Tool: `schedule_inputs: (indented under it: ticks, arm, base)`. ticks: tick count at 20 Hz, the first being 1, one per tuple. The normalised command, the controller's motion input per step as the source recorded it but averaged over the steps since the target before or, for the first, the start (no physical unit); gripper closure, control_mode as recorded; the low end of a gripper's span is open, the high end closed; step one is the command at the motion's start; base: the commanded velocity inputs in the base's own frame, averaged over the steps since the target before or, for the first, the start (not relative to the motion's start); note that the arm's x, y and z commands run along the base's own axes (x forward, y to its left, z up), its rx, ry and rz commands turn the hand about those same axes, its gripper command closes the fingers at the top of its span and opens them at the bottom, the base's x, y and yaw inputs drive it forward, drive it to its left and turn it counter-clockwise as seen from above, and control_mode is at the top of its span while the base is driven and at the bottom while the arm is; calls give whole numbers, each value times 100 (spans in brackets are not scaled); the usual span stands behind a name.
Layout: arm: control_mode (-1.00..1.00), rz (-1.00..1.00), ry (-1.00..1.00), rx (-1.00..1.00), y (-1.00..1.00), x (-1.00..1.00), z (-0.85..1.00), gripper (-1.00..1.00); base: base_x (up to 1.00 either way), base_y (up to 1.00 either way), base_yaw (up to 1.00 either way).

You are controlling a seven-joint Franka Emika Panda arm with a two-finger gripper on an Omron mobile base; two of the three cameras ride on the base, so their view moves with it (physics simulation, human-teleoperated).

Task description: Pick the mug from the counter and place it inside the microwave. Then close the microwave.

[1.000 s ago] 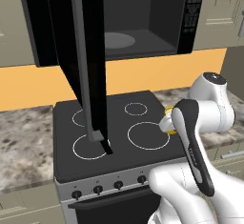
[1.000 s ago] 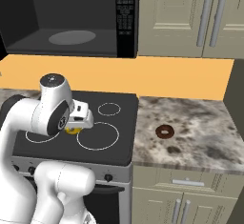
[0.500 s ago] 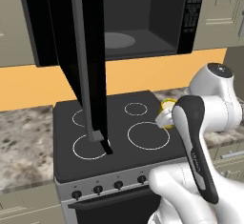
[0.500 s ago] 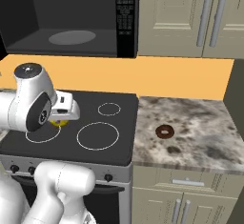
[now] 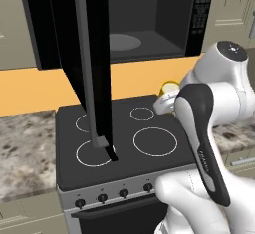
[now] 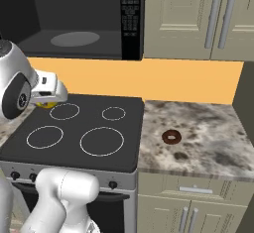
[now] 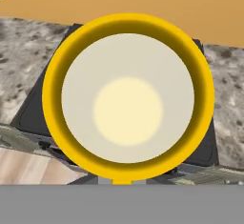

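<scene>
My gripper is shut on the yellow mug and holds it in the air over the back of the black stovetop. In the left base view the mug peeks out behind my white hand, below the open microwave. Looking down the hand, the mug shows its pale cream inside, with stovetop and counter beneath. The microwave door hangs open towards me, and the grey turntable lies bare inside.
A small dark brown ring lies on the speckled counter right of the stove. The open door with its grey bar handle juts out over the stove's left half. Beige wall cabinets flank the microwave.
My arm has lifted the mug higher over the stove's back, towards the microwave opening. My grip stays shut on it; the door has not moved.
</scene>
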Motion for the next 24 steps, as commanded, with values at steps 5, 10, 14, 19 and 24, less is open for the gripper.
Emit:
schedule_inputs:
  ticks: [5,10,14,19,24]
  arm:
    - [-100,0,-17,1,1,-5,63,100]
    - [-100,0,-27,4,0,2,45,100]
    - [-100,0,-12,4,-3,1,48,100]
    - [-100,0,-2,3,-5,17,24,100]
    - [-100,0,-3,1,0,51,12,100]
  base:
    - [0,0,0]
    - [0,0,0]
    - [0,0,0]
    - [0,0,0]
    - [0,0,0]
